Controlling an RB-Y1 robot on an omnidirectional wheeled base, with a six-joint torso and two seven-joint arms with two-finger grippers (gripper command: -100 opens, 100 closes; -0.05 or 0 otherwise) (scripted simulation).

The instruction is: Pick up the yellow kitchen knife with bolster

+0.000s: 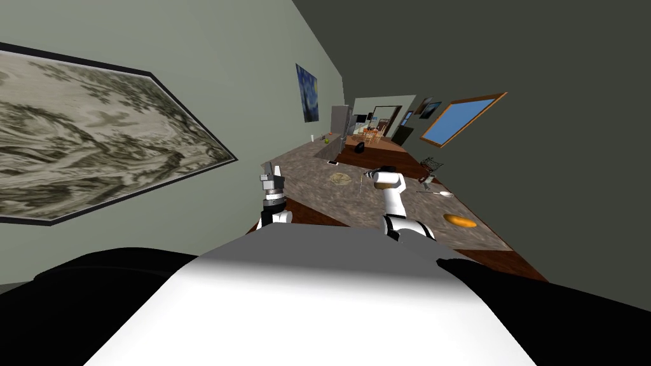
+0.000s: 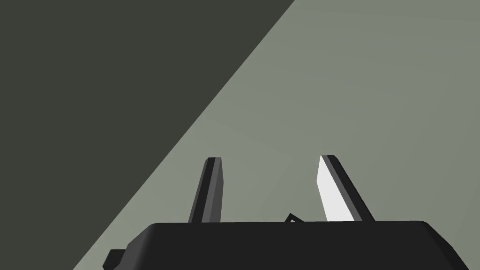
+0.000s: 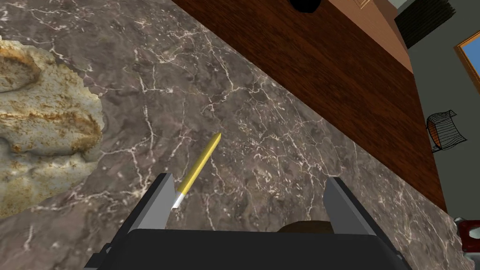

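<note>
**Right gripper over the knife.** The yellow knife (image 3: 199,164) is lying flat on the brown, white-veined marble counter (image 3: 262,117). Its yellow handle is pointing away from my right gripper (image 3: 247,179). Its pale metal end is sitting just beside the inner edge of one finger (image 3: 157,201); I cannot tell whether the two are touching.

I am holding this gripper spread wide, with nothing gripped. Both fingers are pointing down and forward at the counter, and the knife is lying far to one side of the gap rather than at its middle.

In the head view my right forearm (image 1: 394,197) is hanging over the counter, with the dark gripper body at its end angling toward my left.

A pale, brown-blotched flatbread (image 3: 42,126) is lying on the counter near the knife, on the side of the nearer finger. A band of dark wood floor (image 3: 328,65) is running along the counter's far edge, and a black wire basket (image 3: 445,129) is standing beyond it near the grey wall. An orange oval thing (image 1: 459,220) is lying on the counter to the right of my right forearm.

My left gripper (image 2: 271,158) is pointing upward on my left, near the counter's near end, with its fingers parted wide and holding nothing.
</note>
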